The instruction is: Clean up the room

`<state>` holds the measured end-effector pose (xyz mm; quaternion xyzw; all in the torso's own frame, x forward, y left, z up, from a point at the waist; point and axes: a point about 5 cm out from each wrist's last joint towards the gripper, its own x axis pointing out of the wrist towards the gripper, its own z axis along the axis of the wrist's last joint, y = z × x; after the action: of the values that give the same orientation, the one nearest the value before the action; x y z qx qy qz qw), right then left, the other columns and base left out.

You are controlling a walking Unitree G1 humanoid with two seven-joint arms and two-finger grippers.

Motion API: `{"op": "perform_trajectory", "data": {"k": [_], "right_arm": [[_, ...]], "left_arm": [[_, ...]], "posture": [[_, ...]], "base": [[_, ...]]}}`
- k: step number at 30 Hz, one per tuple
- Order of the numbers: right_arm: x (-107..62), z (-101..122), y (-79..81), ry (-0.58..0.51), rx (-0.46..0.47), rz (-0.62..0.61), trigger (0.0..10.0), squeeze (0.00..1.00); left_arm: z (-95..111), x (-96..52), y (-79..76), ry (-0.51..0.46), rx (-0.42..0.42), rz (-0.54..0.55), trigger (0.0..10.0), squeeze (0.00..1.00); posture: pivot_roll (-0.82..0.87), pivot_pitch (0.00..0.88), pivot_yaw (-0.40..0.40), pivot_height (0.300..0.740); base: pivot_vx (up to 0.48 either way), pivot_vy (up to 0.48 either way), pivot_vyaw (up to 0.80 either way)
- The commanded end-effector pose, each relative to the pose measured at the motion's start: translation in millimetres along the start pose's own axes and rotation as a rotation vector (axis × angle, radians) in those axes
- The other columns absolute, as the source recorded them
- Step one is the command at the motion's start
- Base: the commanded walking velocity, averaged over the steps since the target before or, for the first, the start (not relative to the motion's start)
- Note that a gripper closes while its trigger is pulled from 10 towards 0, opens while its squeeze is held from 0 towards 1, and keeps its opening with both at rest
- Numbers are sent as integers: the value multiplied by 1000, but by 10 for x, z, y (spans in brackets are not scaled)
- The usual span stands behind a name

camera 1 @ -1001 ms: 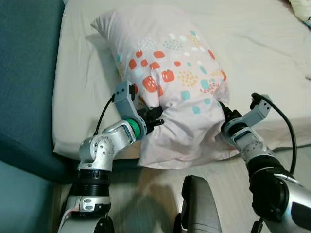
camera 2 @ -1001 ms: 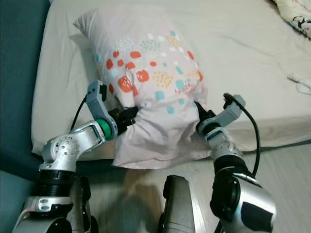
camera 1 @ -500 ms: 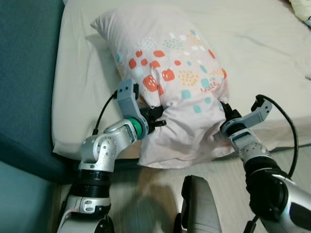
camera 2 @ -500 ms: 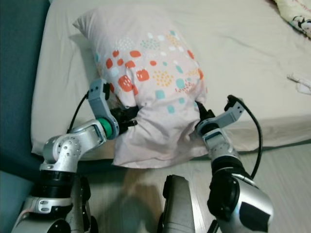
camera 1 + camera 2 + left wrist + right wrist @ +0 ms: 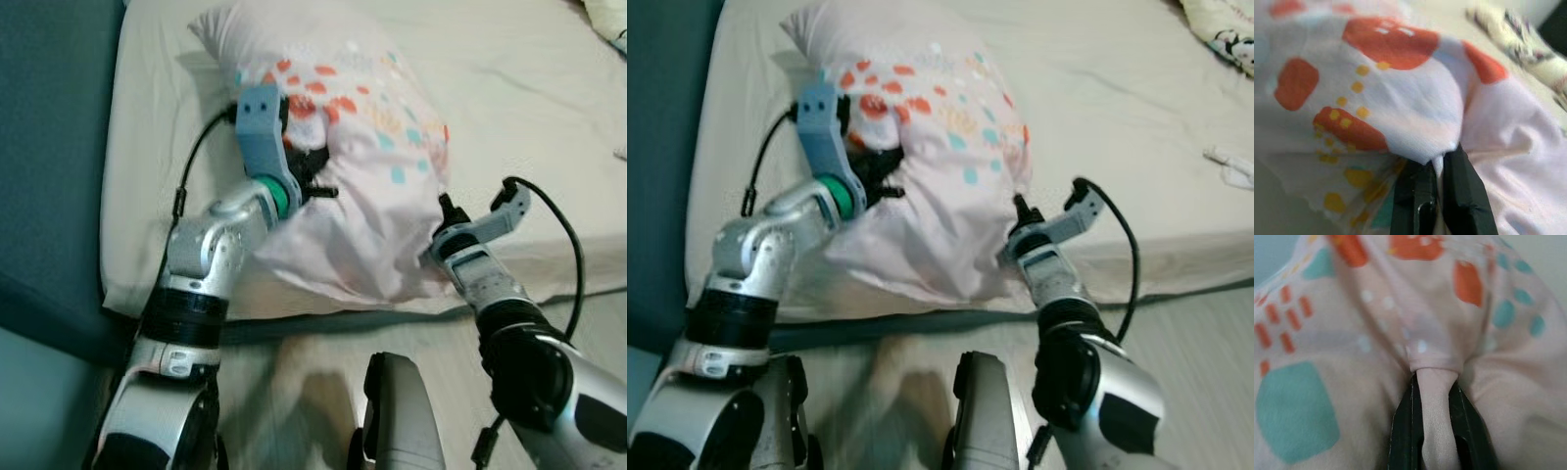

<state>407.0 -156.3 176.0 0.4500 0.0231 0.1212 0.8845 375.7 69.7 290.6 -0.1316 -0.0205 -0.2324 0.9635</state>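
Both arms are reaching over the near edge of the bed, each gripping the pale pink pillow that is printed with orange, teal and yellow patches. The left pincer is pinching a gathered fold of the pillowcase on the pillow's left side — in the left wrist view its two black fingers are pressed nearly together with a thin pleat of cloth squeezed between them. The right pincer is clamping the pillow's right lower corner, and the right wrist view shows a twisted tuck of pink fabric caught between its fingers. The pillow is sitting on the cream sheet near the bed's left side, its near end bunched and hanging between the two pincers — its far end is resting toward the headboard side. A dark teal panel is running along the bed's left edge, and wooden floor is showing below the mattress.
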Motion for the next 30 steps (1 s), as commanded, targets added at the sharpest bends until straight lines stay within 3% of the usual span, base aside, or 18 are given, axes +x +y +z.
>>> {"op": "perform_trajectory", "data": {"k": [1,3,5,7,8,9,10,11,12,13,15,16,21,24,25,26,28,30], "right_arm": [[117,-141,253,67,-36,59,10000,0],[167,-154,375,76,-51,86,10000,0],[259,-218,648,113,-110,152,10000,0],[259,-218,648,113,-110,152,10000,0],[307,-281,836,142,-149,203,10000,0],[307,-281,836,142,-149,203,10000,0],[345,-343,1019,166,-182,253,10000,0],[345,-343,1019,166,-182,253,10000,0],[370,-399,1187,185,-207,300,10000,0],[370,-399,1187,185,-207,300,10000,0],[393,-478,1421,207,-245,367,10000,0],[393,-478,1421,207,-245,367,10000,0],[400,-563,1679,225,-303,451,10000,0],[398,-573,1777,227,-322,491,10000,0],[394,-581,1854,230,-339,525,10000,0],[394,-581,1854,230,-339,525,10000,0],[378,-629,1984,246,-372,588,10000,0],[365,-679,2014,265,-384,613,10000,0]], "left_arm": [[140,20,-43,-64,33,-18,0,0],[202,18,-10,-82,54,-3,0,0],[334,-37,121,-117,108,62,0,0],[334,-37,121,-117,108,62,0,0],[426,-99,249,-144,151,123,0,0],[426,-99,249,-144,151,123,0,0],[510,-178,392,-169,194,192,0,0],[510,-178,392,-169,194,192,0,0],[578,-281,539,-189,227,263,0,0],[578,-281,539,-189,227,263,0,0],[696,-510,761,-232,286,383,0,0],[696,-510,761,-232,286,383,0,0],[1015,-879,982,-374,399,574,0,0],[1147,-1023,1002,-460,459,640,0,0],[1255,-1154,973,-543,547,694,0,0],[1255,-1154,973,-543,547,694,0,0],[1366,-1406,872,-667,713,783,0,0],[1346,-1476,837,-679,755,805,0,0]], "posture": [[189,183,3,535],[189,183,3,535],[211,189,-22,535],[211,189,-22,535],[216,194,-31,535],[216,194,-31,535],[223,201,-42,535],[223,201,-42,535],[229,206,-49,535],[229,206,-49,535],[251,212,-73,535],[251,212,-73,535],[282,214,-108,535],[288,212,-120,535],[291,212,-127,535],[291,212,-127,535],[292,210,-133,535],[292,210,-133,535]], "base": [[0,0,0],[0,0,0],[0,0,0],[0,0,0],[0,0,0],[0,0,0],[0,0,0],[0,0,0],[0,0,0],[0,0,0],[0,0,0],[0,0,0],[0,0,0],[0,0,0],[0,0,0],[0,0,0],[0,0,0],[0,0,0]]}}
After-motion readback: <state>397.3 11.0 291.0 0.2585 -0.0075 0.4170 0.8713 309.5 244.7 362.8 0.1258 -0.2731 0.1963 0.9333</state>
